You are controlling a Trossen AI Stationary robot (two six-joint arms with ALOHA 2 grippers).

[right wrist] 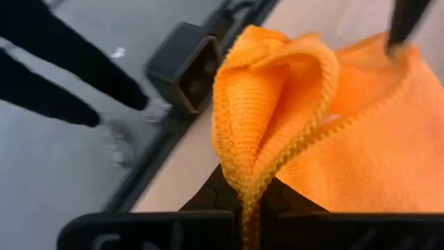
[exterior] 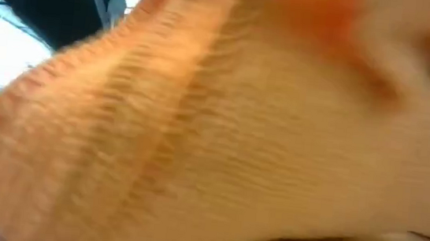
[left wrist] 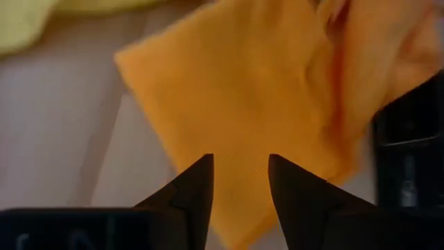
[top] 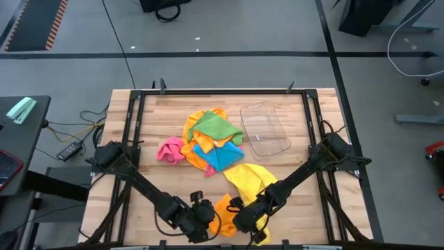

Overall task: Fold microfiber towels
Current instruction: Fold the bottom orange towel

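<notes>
An orange microfiber towel (top: 225, 205) lies crumpled near the table's front edge, between my two grippers; it fills the low view (exterior: 213, 136). My right gripper (right wrist: 250, 203) is shut on it. My left gripper (left wrist: 241, 165) is open, and the towel's flat part (left wrist: 236, 90) shows in the gap between its fingertips and beyond them. A yellow towel (top: 250, 179) lies just behind the orange one. Green, blue, pink and orange towels are heaped (top: 208, 139) at the table's middle. My right gripper pinches a bunched fold of the orange towel (right wrist: 251, 182) between its two fingers, with the stitched hem running into the grip. Several layers loop up and out beyond the fingertips. My left gripper: whether its open fingers touch the towel, I cannot tell.
A clear plastic tray (top: 265, 129) stands at the back right of the table, beside the heap. Bare wood shows on the table's left side (top: 146, 132). The black frame rail (right wrist: 182, 66) runs along the table's edge close to my right gripper.
</notes>
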